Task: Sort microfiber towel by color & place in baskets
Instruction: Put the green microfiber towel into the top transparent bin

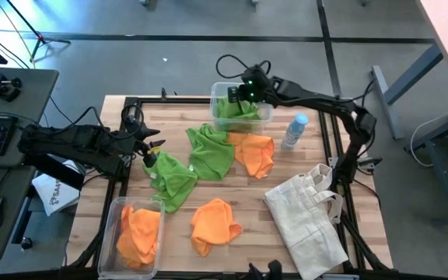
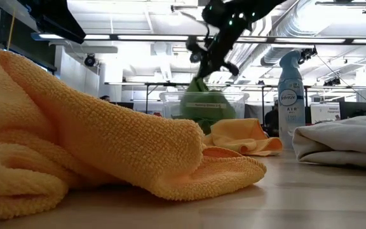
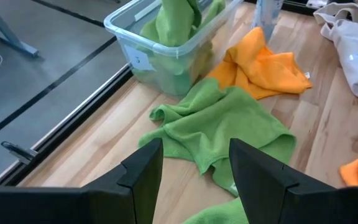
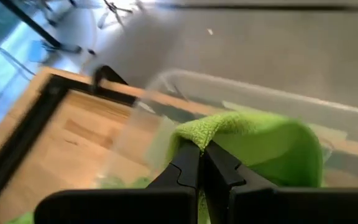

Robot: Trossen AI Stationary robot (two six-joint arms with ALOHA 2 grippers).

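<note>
Right now my right hand (image 4: 201, 163) is pinched tight on a green towel (image 4: 260, 140), its two fingers pressed together on a fold of the cloth, holding it over the far basket (image 1: 242, 110). That towel hangs down into the clear bin, which stands at the far edge of the surface (image 1: 177, 198) near the middle, with green cloth already bunched inside it. In the low view the towel droops from my hand straight above the bin.

Just in front of that basket lies a second green towel (image 1: 211, 151), spread loosely, and touching its right side is an orange towel (image 1: 254, 152). A third green towel (image 1: 170, 176) lies crumpled to the left of these, right under my left hand (image 3: 191, 180), whose fingers stand apart with nothing between them, hovering over the left part of the surface. Another orange towel (image 1: 213, 224) sits nearer, about the middle of the near side.

At the near left corner stands the second basket (image 1: 134, 233), with orange cloth heaped in it.

Farther out, a spray bottle with a blue cap (image 1: 295, 131) stands to the right of the far basket, and an off-white tote bag (image 1: 309, 214) lies on the right side of the surface.
</note>
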